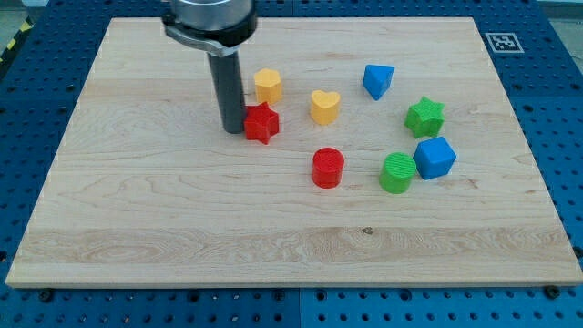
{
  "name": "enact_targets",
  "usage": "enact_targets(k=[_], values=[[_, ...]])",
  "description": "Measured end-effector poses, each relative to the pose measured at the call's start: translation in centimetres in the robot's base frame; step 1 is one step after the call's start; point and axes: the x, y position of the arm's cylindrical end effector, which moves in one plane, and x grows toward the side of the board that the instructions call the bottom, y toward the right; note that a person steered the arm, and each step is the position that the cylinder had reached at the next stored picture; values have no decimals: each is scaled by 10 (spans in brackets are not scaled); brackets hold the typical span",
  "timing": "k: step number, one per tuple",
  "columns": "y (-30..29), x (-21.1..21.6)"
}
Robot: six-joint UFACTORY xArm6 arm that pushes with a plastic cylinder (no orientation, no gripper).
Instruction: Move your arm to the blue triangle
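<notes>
My tip [232,130] rests on the table [137,210], touching the red star [261,123] on its left; the rod has no gripper to open or close. The blue triangle [377,80] lies well right, beyond the yellow hexagon [267,86] and yellow heart [324,107].

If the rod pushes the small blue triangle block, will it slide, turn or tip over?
The blue triangle block looks rigid and sits low on a flat face, so it would probably slide on the smooth wooden board rather than tip. Pushed off-centre, its angled sides may make it turn. My tip is beside the red star block.
</notes>
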Motion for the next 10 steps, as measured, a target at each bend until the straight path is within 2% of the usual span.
enact_targets(k=[2, 3, 4, 6, 7, 9, 10], values=[[11, 0], [11, 14], [11, 58], [9, 115], [60, 122], [256, 121], [329, 84]])
